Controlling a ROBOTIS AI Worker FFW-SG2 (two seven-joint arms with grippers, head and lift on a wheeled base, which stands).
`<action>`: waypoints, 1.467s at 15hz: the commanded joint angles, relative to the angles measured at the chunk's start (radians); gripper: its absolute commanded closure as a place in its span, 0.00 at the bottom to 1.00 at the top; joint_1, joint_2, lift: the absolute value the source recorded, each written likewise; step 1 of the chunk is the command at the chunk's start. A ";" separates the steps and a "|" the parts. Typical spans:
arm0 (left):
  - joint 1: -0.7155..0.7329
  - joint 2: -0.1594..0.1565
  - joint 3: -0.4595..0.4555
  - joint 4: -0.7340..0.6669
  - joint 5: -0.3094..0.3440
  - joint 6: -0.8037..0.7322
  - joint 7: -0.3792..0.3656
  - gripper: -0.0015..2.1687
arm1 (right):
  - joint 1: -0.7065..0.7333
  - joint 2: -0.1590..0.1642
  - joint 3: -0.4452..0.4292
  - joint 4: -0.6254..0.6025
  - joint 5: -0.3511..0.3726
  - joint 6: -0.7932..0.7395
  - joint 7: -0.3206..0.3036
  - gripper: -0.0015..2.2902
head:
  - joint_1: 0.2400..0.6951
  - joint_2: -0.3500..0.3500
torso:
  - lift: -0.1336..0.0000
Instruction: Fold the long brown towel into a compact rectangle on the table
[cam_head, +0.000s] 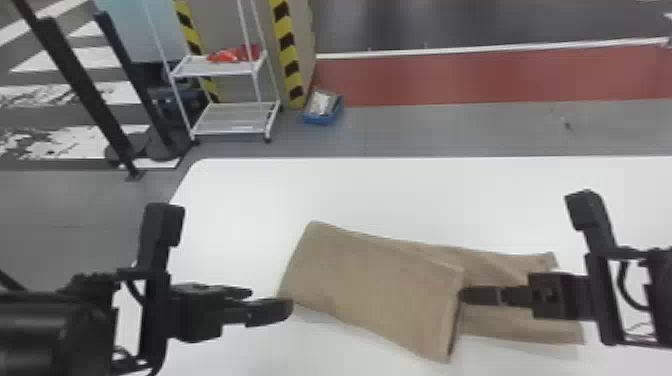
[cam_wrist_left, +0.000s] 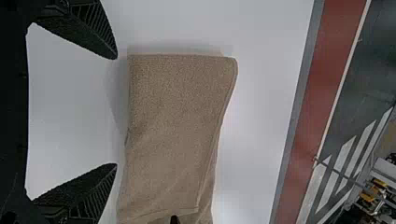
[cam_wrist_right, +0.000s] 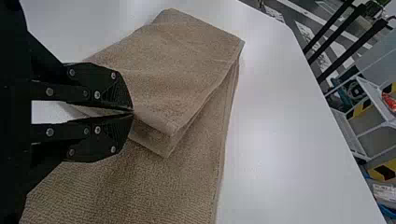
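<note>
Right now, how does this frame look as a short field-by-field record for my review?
towel: brown, partly folded, lower layers extending to the robot's right
left gripper: open, near the towel's left end, empty
right gripper: shut on the upper flap's edge
surface: white table
fold status: not yet compact

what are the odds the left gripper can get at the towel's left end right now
Likely yes: the left gripper is open just beside the end of the towel, and nothing stands between them, though it may need lowering.
</note>
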 joint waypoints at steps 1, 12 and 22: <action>0.001 0.000 -0.002 0.000 0.000 0.004 0.000 0.03 | 0.001 -0.001 0.003 0.003 0.008 0.002 0.000 0.44 | 1.00 0.72 | 0.07; 0.004 0.000 -0.002 0.006 0.000 0.004 0.003 0.03 | -0.010 0.000 0.098 0.018 0.048 0.002 -0.002 0.30 | 1.00 0.75 | 0.07; 0.009 0.002 0.001 0.020 0.001 0.004 0.003 0.03 | -0.020 0.000 0.081 0.034 0.045 0.002 0.000 0.46 | 1.00 0.76 | 0.07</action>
